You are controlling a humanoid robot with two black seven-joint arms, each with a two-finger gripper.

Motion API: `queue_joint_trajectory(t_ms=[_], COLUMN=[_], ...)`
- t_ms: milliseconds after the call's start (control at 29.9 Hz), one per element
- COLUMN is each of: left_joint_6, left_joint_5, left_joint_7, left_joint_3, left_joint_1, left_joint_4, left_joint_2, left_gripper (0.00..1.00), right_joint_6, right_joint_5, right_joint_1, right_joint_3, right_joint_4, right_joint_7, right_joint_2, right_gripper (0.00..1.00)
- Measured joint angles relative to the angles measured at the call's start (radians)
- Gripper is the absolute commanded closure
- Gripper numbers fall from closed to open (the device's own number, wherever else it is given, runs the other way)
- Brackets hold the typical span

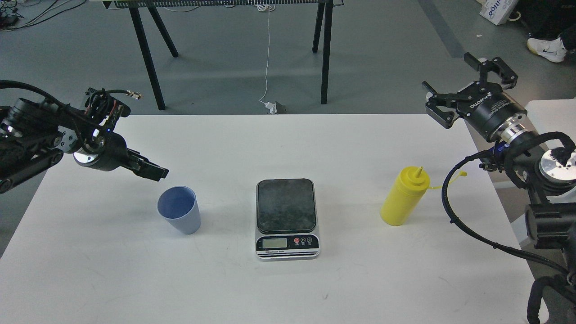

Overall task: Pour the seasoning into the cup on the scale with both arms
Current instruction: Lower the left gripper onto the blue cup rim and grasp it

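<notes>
- Cup (179, 216) stands upright on the table (112, 279), left of the scale (287, 218) and apart from it; it is not yet on the platform.
- Left tool (153, 170) hovers just above and behind the cup's rim, pointing right and down toward it. Its fingers overlap end-on; I cannot tell whether it is open or closed. It holds nothing.
- Right tool (468, 78) is raised well above the table's far right corner, fingers spread wide, empty.
- Seasoning (403, 195) stands upright right of the scale, nozzle up, cap hanging off to its right; it lies below and left of the right tool.
- Judgement: cup falls to the left arm, the nearer one; its path to the platform runs rightward.
</notes>
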Motion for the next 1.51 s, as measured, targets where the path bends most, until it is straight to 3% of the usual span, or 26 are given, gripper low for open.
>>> queue_joint_trajectory(t_ms=[268,837,1372,1473,1506], left_joint_6=[0.0,0.0,0.0,0.0,0.0], left_joint_5=[0.0,0.002,-0.012,-0.012,-0.012], left_joint_7=[0.0,0.0,0.0,0.0,0.0], left_joint_3=[-0.001,-0.003,-0.017,-0.016,-0.015], left_joint_1=[0.019,0.077,0.075,0.078,0.078], left_joint_4=[-0.127,-0.134,-0.134,-0.134,-0.133], left_joint_2=[0.065,0.06,0.018,0.012,0.012], left_gripper=[0.0,0.03,0.28,0.4,0.48], right_joint_6=[-0.001,-0.001,-0.001,-0.001,-0.001], right_joint_5=[-0.001,-0.001,-0.001,-0.001,-0.001], right_joint_1=[0.0,-0.006,-0.024,-0.026,-0.026], right_joint_3=[-0.001,0.004,0.006,0.006,0.007], right_joint_4=[-0.002,-0.002,-0.002,-0.002,-0.002], right_joint_7=[0.0,0.0,0.0,0.0,0.0], right_joint_2=[-0.001,-0.008,-0.014,-0.019,-0.02], right_gripper=[0.01,0.01,0.01,0.01,0.01])
